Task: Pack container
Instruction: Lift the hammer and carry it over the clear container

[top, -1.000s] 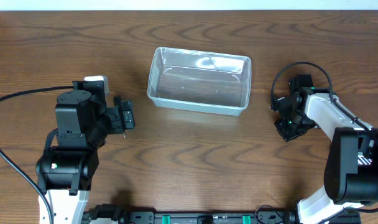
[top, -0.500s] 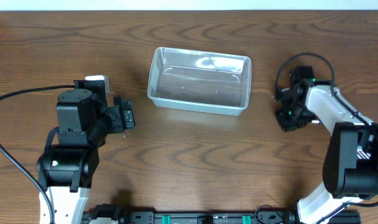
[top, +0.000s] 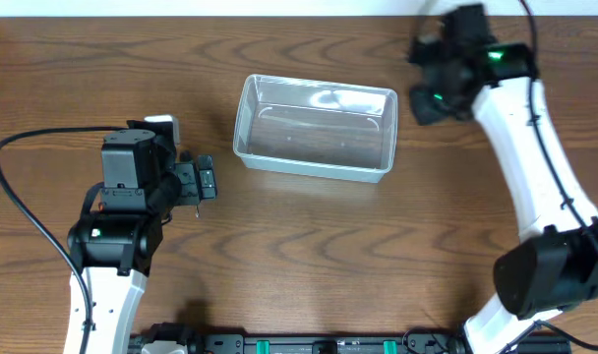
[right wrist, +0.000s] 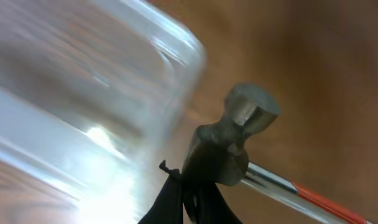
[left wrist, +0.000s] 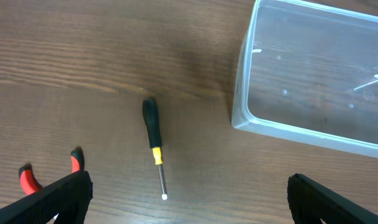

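The container, a clear shallow tub, sits empty at the table's middle back. It also shows in the left wrist view as the container and, blurred, in the right wrist view as the container. My right gripper hangs by its far right corner. The right gripper is shut on a hammer at its steel head; the shaft with a red grip runs off to the lower right. My left gripper is left of the container. The left gripper is wide open above a black-and-yellow screwdriver.
Red-handled pliers lie on the wood left of the screwdriver, partly behind my left finger. A black cable trails from the left arm across the table's left side. The right arm's white links span the right side.
My right arm has swung from the table's right side up and back to the container's far right corner. The left arm has shifted only slightly.
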